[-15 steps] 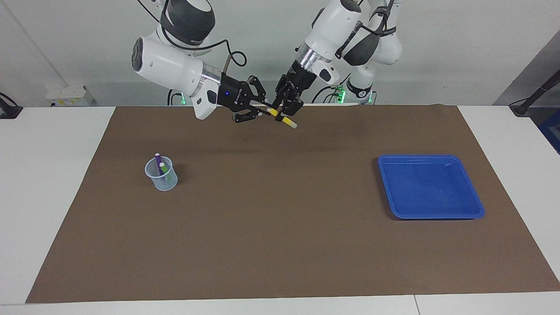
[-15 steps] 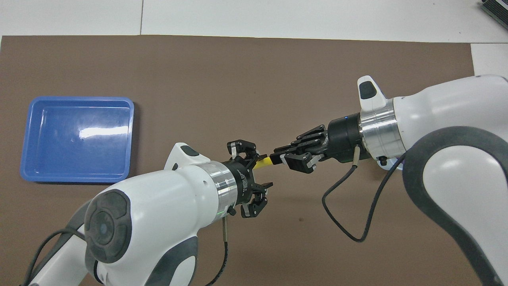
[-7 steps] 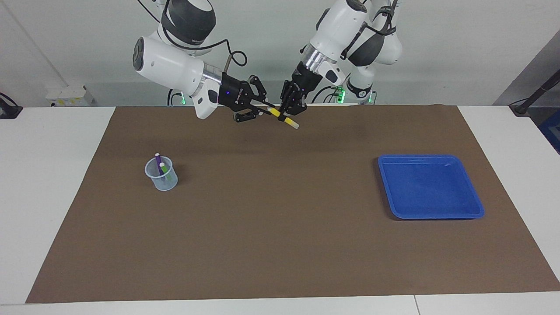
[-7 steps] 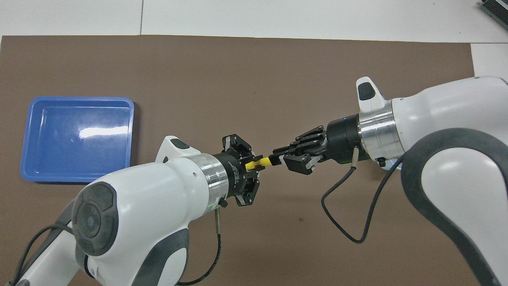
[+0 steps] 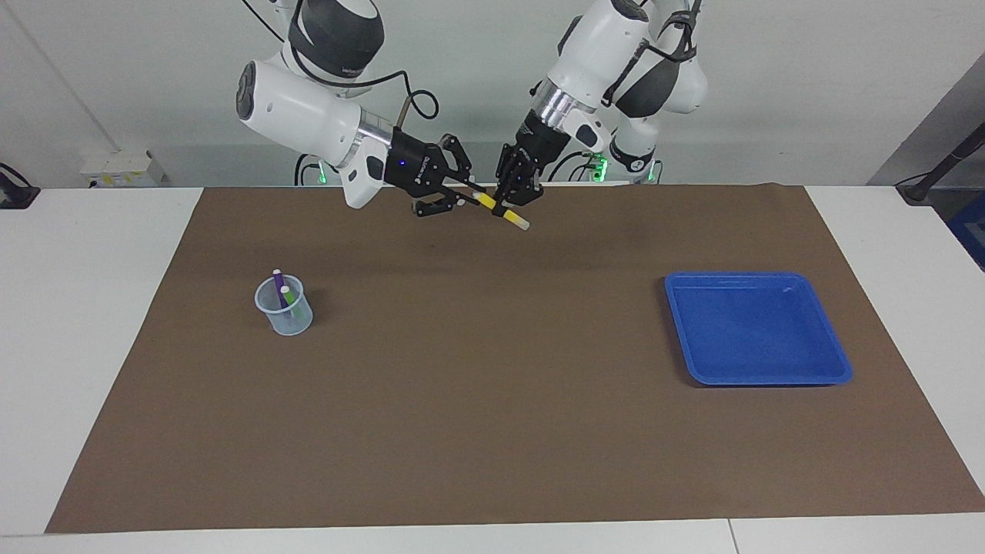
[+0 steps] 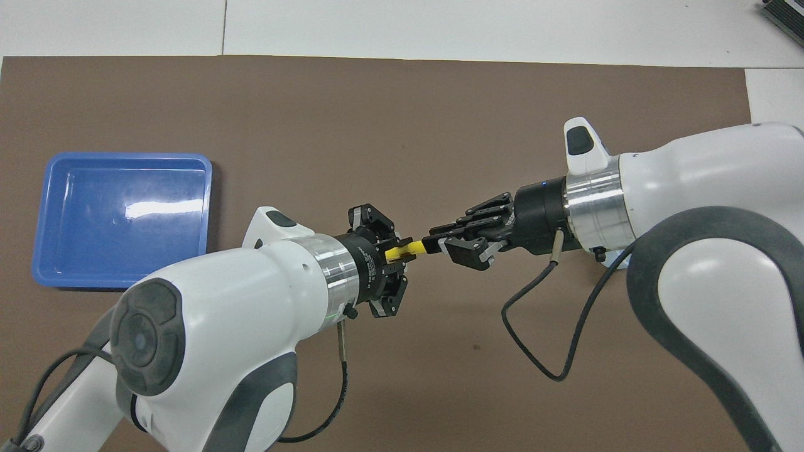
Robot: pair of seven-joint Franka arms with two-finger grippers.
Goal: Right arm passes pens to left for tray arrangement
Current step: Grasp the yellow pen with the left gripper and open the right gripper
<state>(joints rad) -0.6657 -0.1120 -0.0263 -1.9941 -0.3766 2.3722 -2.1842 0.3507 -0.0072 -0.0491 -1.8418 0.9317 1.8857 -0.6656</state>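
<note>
both grippers up over the mat, right gripper (image 5: 454, 194) and left gripper (image 5: 514, 194) each clamped on yellow pen (image 5: 504, 215); tray (image 5: 835, 362) at 4 o'clock.

You see two white arms with dark grey joint covers and silver wrist rings. The right arm (image 5: 300, 115) carries a small blue light and a looping black cable; the left arm (image 5: 592, 46) shows black cabling.
</note>
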